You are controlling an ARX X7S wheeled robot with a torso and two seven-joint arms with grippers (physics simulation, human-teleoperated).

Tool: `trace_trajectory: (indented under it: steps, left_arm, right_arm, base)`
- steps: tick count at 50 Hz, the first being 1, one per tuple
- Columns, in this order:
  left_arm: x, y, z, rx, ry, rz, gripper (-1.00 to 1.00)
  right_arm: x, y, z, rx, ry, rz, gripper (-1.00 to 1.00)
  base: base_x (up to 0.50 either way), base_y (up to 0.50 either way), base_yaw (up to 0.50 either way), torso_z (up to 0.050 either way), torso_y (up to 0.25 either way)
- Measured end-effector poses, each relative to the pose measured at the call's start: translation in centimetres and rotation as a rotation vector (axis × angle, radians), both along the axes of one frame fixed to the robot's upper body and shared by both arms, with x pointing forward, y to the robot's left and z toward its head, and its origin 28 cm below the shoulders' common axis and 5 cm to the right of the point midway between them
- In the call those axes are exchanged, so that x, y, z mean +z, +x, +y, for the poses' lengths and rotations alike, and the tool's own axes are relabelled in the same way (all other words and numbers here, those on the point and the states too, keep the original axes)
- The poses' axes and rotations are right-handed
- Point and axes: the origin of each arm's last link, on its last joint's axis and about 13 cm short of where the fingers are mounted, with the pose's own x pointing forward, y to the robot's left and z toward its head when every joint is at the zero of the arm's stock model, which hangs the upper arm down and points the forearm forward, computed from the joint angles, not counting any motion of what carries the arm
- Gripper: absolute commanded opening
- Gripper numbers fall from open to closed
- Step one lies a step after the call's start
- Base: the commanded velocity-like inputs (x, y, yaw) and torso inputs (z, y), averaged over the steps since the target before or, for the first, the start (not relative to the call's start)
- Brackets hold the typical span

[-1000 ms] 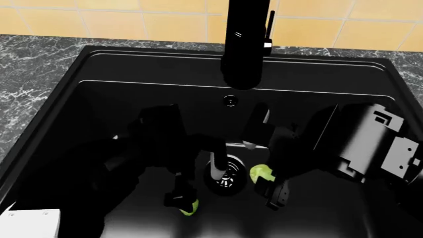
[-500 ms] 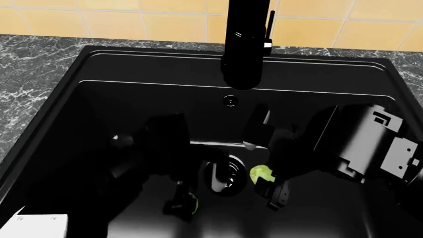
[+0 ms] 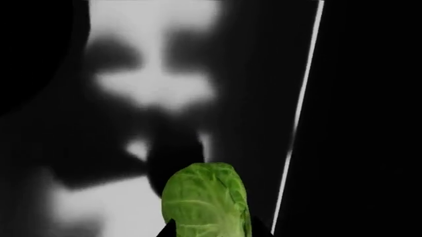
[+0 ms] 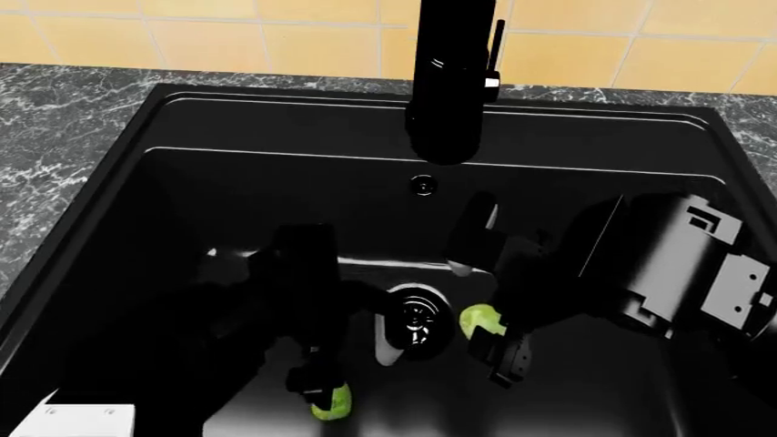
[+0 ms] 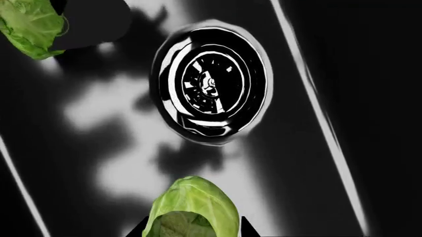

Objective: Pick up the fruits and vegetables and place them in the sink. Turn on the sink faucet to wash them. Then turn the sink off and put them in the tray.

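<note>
Two small leafy yellow-green sprouts, one (image 4: 330, 401) pinched in the left gripper (image 4: 318, 387) at seven o'clock of the round black drain (image 4: 417, 316), the other (image 4: 481, 318) pinched in the right gripper (image 4: 496, 339) at three o'clock, sit low in the matte black sink (image 4: 243, 146), apparently for lifting toward the tray.

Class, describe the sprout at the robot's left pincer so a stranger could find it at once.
Start at the black sink and find its round drain in the floor. The sprout lies nearer the camera and left of the drain, at the left pincer. The other sprout sits right of the drain.
</note>
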Motion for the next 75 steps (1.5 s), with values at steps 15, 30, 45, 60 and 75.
trace_trajectory:
  steps: [15,30,45,60,75]
  left_arm:
    - [0.5,0.1,0.3,0.033,0.019,-0.039,-1.00]
    - [3.2,0.6,1.2,0.071,-0.006,-0.134,-1.00]
    - [7.1,0.2,4.1,0.176,-0.077,-0.250,-1.00]
    - [10.4,0.6,7.3,0.347,-0.149,-0.350,-1.00]
    - [12.9,0.2,9.6,0.463,-0.226,-0.413,-1.00]
  right_arm:
    - [-0.1,-0.1,-0.1,-0.003,0.002,0.001,-1.00]
    - [0.7,-0.3,-0.2,-0.009,-0.006,-0.010,-1.00]
    - [2.7,-0.6,-0.7,-0.044,-0.049,-0.041,-1.00]
    - [4.5,-1.2,-2.1,-0.125,-0.110,-0.066,-1.00]
    - [6.8,-1.6,-2.6,-0.167,-0.129,-0.113,-1.00]
  base:
    - [0.00,0.00,0.00,0.000,0.000]
    - [0.00,0.00,0.00,0.000,0.000]
    - [0.00,0.00,0.00,0.000,0.204]
    - [0.00,0.00,0.00,0.000,0.250]
    - [0.00,0.00,0.00,0.000,0.250]
